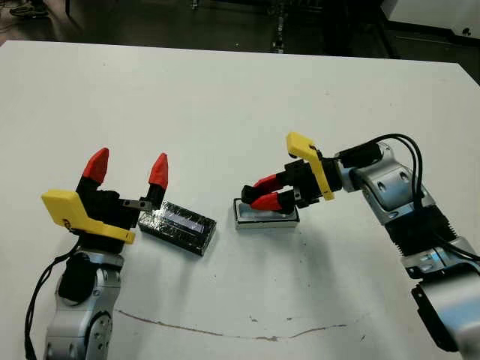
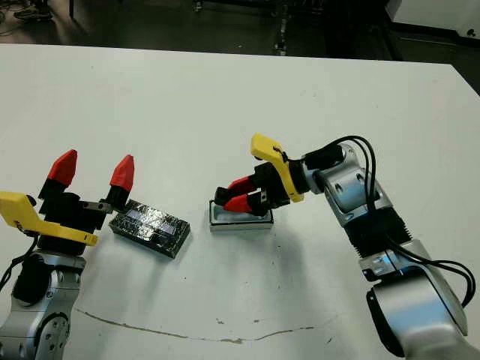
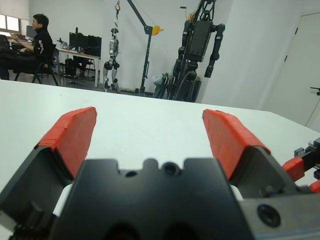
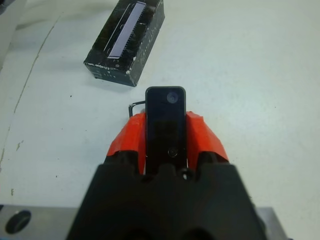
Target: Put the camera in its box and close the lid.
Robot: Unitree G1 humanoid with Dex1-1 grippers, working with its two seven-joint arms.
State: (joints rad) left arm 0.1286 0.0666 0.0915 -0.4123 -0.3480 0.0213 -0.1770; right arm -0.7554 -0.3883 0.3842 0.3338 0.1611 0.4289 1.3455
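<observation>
Camera (image 4: 165,125) sits clamped between the red fingers of the right tool (image 1: 264,192), low over the box (image 1: 266,217) on the white bench (image 1: 225,97). To seat it well, I would line the bar's long axis up with the tray, lower it flat until it rests on the white lining, then release. The lid (image 1: 178,226) lies just beside the left tool (image 1: 127,169), whose fingers stand spread and empty.

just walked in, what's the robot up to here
The right end effector is shut on the camera and holds it just over the open box. The left end effector is open and holds nothing, beside the lid, which lies on the table left of the box.
</observation>
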